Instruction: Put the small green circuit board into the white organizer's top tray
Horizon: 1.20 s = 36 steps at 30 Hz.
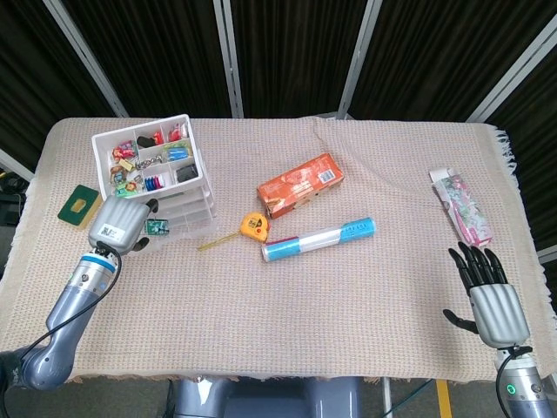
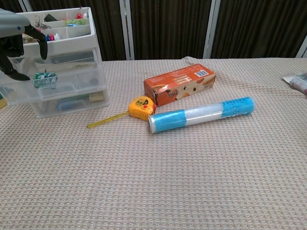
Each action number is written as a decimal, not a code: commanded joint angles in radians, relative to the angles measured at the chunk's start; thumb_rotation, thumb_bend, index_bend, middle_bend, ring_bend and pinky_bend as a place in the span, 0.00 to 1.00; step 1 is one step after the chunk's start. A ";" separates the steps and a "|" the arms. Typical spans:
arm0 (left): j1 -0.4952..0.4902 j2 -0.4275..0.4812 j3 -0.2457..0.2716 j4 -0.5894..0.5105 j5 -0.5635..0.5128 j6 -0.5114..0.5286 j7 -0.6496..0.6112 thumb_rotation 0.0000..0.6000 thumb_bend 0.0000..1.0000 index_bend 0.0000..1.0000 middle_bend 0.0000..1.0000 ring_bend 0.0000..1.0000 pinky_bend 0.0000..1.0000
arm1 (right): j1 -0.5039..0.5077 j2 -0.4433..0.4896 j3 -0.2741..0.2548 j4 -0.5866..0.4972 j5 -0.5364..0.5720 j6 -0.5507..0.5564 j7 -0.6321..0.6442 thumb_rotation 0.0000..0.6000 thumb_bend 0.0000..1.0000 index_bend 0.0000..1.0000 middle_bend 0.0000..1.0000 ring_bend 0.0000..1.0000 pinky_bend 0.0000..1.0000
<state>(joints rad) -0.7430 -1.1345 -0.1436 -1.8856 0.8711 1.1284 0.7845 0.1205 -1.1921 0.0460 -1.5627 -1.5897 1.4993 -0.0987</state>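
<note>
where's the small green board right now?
Far left in both views: the small green circuit board is in the white organizer's open middle drawer, just below the left hand. Whether the fingers touch it, I cannot tell.

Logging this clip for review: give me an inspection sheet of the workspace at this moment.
Surface: beige woven cloth covering the table.
Job's things: small green circuit board in the white organizer's open middle drawer, not in the top tray.
Clutter: orange box, yellow tape measure, blue-white tube, packet, green card.
Hands: left hand beside the organizer, fingers apart, board seemingly out of its grasp; right hand open, idle.
Cables: a black one along the left arm.
Surroundings: dark curtains.
</note>
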 commanded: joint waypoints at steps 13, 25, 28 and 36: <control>0.071 0.037 0.045 -0.085 0.295 0.095 -0.138 1.00 0.45 0.27 0.55 0.57 0.46 | -0.001 0.000 0.000 0.000 0.001 0.000 0.000 1.00 0.00 0.04 0.00 0.00 0.00; 0.193 0.028 0.241 0.017 0.708 0.188 -0.135 1.00 1.00 0.28 0.17 0.21 0.30 | -0.002 -0.003 0.004 -0.002 0.007 0.002 -0.007 1.00 0.00 0.04 0.00 0.00 0.00; 0.207 0.012 0.273 0.072 0.784 0.190 -0.095 1.00 1.00 0.27 0.09 0.11 0.21 | -0.002 -0.004 0.006 -0.003 0.013 0.000 -0.012 1.00 0.00 0.04 0.00 0.00 0.00; 0.213 -0.020 0.305 0.182 0.859 0.134 0.026 1.00 1.00 0.21 0.00 0.00 0.09 | -0.003 -0.004 0.007 -0.005 0.015 0.001 -0.015 1.00 0.00 0.04 0.00 0.00 0.00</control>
<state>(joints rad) -0.5345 -1.1432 0.1523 -1.7218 1.7223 1.2812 0.7881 0.1176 -1.1961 0.0530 -1.5676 -1.5744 1.5004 -0.1132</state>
